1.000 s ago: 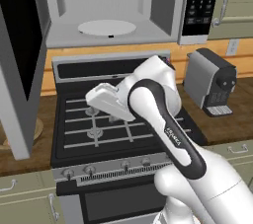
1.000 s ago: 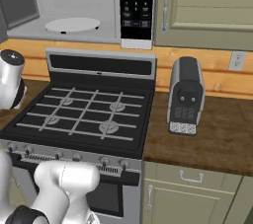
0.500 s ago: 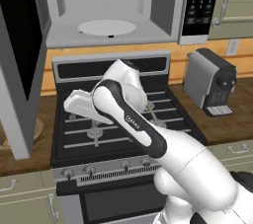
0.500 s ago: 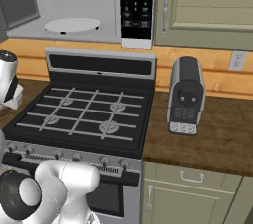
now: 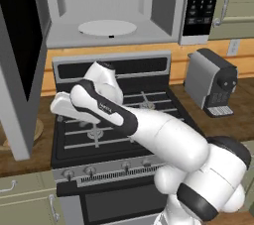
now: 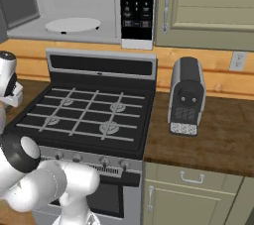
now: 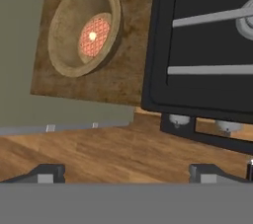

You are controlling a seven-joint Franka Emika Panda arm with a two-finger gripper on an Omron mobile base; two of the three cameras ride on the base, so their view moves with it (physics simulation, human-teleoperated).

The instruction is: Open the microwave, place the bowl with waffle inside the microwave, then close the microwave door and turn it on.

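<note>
Fingers [image 7: 126, 171] spread open above round wooden bowl [image 7: 66, 62] holding grid-patterned waffle [image 7: 94, 36] on brown counter [image 7: 118, 77].

Arm swings left over the stove

The arm [image 5: 114, 115] has swung from mid-stove [image 5: 124, 120] toward its left edge; the hand [image 5: 62, 106] now reaches past the stove's left side.

No legible text, even on the microwave [image 5: 119, 8] button panel [image 5: 197, 3].

Microwave [image 5: 114, 16] open — waffle [image 7: 94, 36] in bowl [image 7: 69, 55].
</note>
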